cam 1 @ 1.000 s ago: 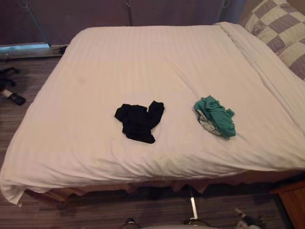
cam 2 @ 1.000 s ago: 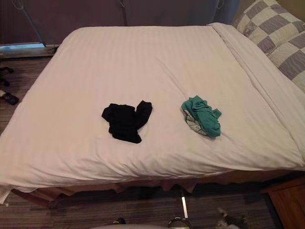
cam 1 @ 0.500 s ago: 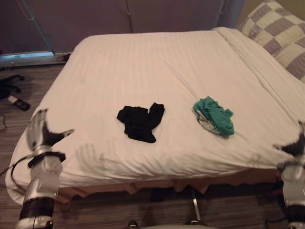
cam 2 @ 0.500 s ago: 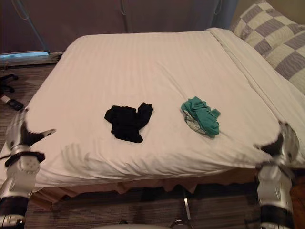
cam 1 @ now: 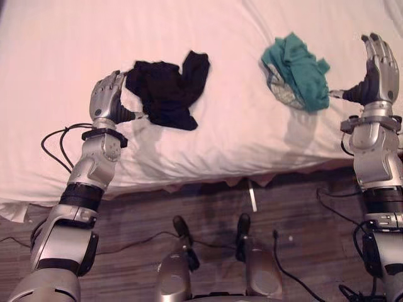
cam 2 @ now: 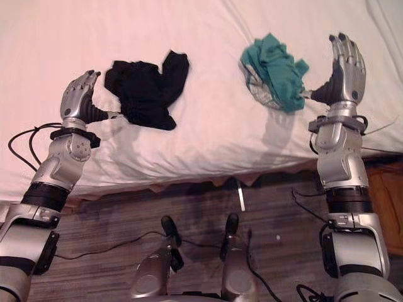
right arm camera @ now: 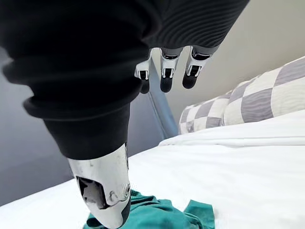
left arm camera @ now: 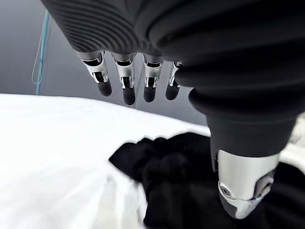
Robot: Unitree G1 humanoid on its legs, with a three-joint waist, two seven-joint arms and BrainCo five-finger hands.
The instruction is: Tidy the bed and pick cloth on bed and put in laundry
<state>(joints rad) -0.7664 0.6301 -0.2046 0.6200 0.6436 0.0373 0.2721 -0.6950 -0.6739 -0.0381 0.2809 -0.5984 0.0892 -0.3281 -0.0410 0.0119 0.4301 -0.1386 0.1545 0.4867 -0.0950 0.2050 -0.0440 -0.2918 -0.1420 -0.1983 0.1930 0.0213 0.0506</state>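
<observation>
Left hand [cam 1: 106,100]: we see it raised over the near part of the bed, just left of the black cloth. Its fingers [left arm camera: 125,86] are nearly straight and slightly apart, and they hold nothing. The thumb sticks out toward the cloth's near left edge; we cannot tell whether its tip touches the fabric.

Black cloth [cam 1: 165,89]: we find it crumpled on the bed, left of centre. One darker fold pokes up toward the far side. In the left wrist view it lies right under the thumb.

Bed [cam 1: 239,129]: we see a white striped cover, mostly smooth, with soft creases along the near edge where it hangs toward the floor. Both cloths lie on it, well apart from each other.

Green cloth [cam 1: 297,70]: we see it bunched on the right part of the bed. A paler patterned piece shows at its near left side.

Right hand [cam 1: 378,72]: we see it held upright just right of the green cloth, fingers straight and close together, pointing toward the far side. It grips nothing. The thumb points at the cloth and ends just beside it.

Checked pillows [right arm camera: 267,98]: we see them in the right wrist view, beyond the right hand, at the end of the bed.

Floor [cam 1: 208,207]: we see dark wooden boards below the bed's near edge.
</observation>
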